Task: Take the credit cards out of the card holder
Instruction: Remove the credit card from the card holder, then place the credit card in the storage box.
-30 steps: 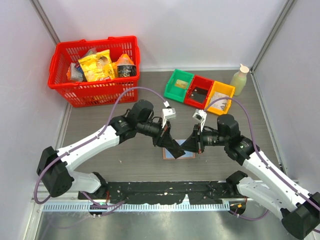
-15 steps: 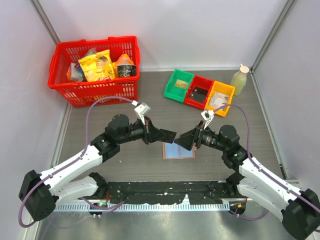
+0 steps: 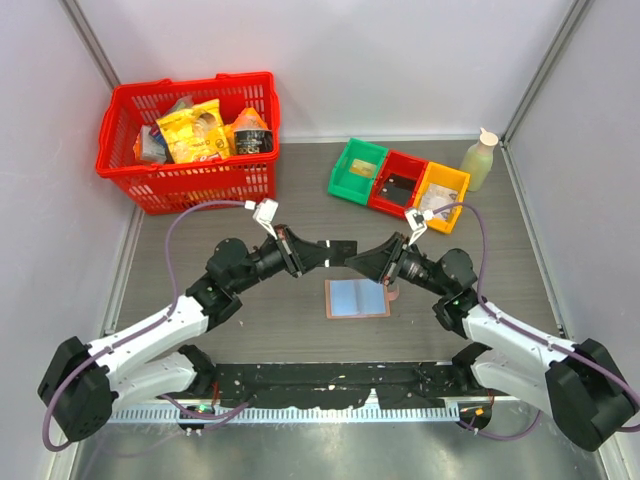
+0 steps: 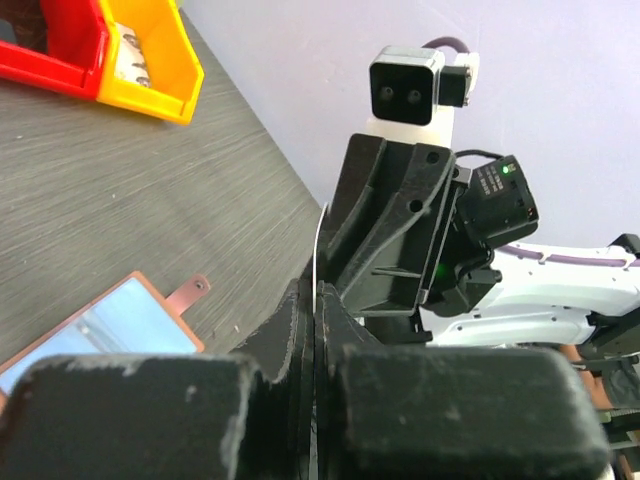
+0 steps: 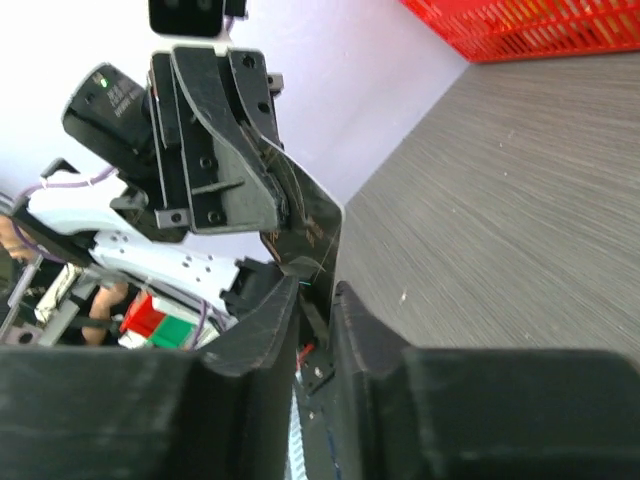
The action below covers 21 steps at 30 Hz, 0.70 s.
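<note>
Plastic credit card [image 4: 319,250] clamped tight in left claw [image 4: 315,320]; right claw [image 5: 318,295] slightly open around it; mistimed handover could drop it.

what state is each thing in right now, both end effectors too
left end effector, shut on the credit card, held in mid-air
right end effector, open, the card's far edge between its fingers
card holder, lying open, blue lining up, tab unfastened
red basket, holding snack packs
bottle, upright
</note>
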### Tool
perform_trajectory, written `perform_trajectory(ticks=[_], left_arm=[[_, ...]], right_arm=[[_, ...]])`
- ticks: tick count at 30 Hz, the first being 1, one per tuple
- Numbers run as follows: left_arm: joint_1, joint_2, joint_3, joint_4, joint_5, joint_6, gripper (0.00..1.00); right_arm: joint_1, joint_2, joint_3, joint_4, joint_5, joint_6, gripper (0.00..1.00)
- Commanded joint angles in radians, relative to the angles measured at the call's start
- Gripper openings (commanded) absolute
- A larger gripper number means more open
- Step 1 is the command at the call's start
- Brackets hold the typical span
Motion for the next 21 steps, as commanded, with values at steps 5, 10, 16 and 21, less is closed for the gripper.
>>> perform_trajectory(ticks=[5, 10, 16, 21], left_arm=[[0.021, -0.033, 0.036, -0.097, -0.12, -0.004, 0.24], [0.106, -0.133, 0.158, -0.538, -0.307, 0.108, 0.87], [0.231, -0.208, 0.344, -0.979, -0.478, 0.275, 1.0], [0.338, -0.188, 0.39, -1.177, -0.546, 0.375, 1.0]], right_arm=[[-0.016, -0.027, 0.042, -0.009, 0.049, -0.027, 0.01], [-0.106, -0.054, 0.15, -0.376, 0.165, -0.173, 0.01], [-0.229, 0.036, 0.354, -0.731, 0.392, -0.332, 0.01], [-0.33, 0.275, 0.575, -0.922, 0.559, -0.398, 0.01]])
